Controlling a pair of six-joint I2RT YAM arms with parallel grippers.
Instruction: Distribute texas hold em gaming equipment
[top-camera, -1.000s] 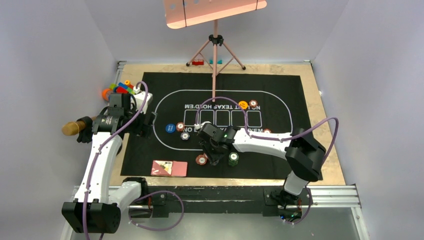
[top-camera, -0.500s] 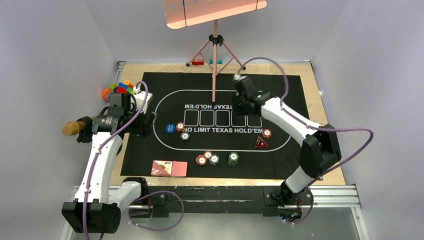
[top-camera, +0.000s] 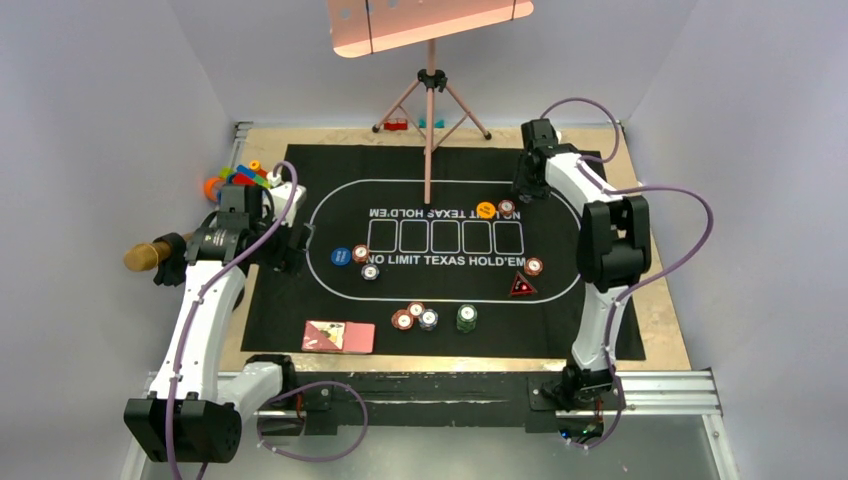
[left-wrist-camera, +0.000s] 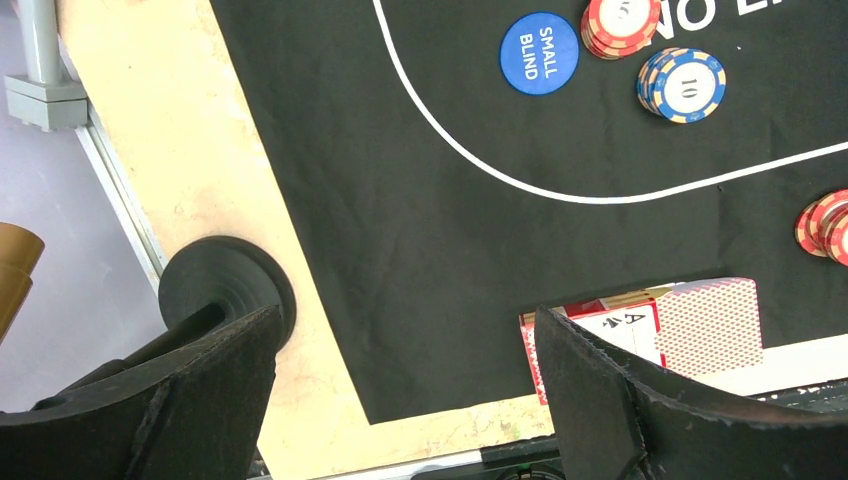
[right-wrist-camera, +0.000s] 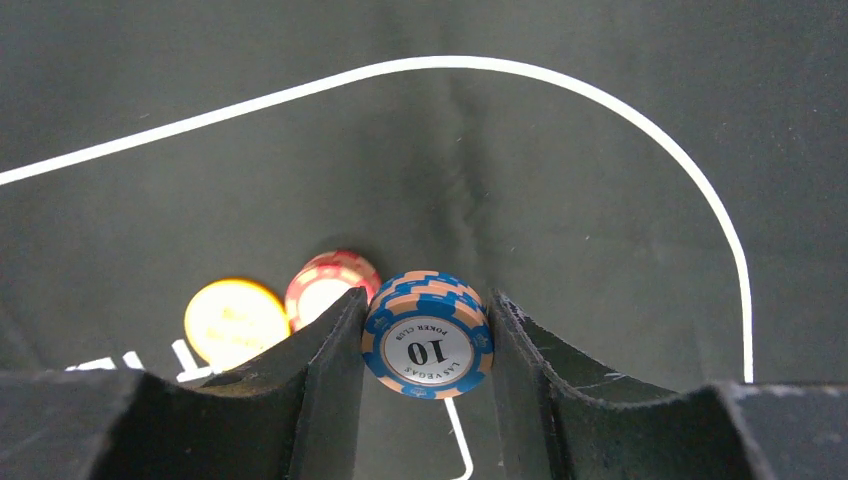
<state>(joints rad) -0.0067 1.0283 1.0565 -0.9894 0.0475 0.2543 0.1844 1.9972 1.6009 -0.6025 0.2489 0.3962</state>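
Note:
My right gripper is shut on a small stack of blue-and-tan "10" chips, held just above the mat beside the orange button and a red chip stack. From above, the right gripper is at the mat's far right, by the orange button. My left gripper is open and empty over the middle of the mat's left edge, well beyond the pink-backed cards. The blue small-blind button, red chips and blue-tan chips lie to its right. The triangle lies at right.
A black printed mat covers the board. A pink tripod stands at the far middle. Toy blocks and a brown cylinder sit off the mat at left. More chip stacks and green chips lie near the front.
My right arm has swung from the near chip stacks across the mat to its far right side, carrying chips. The left arm has not moved.

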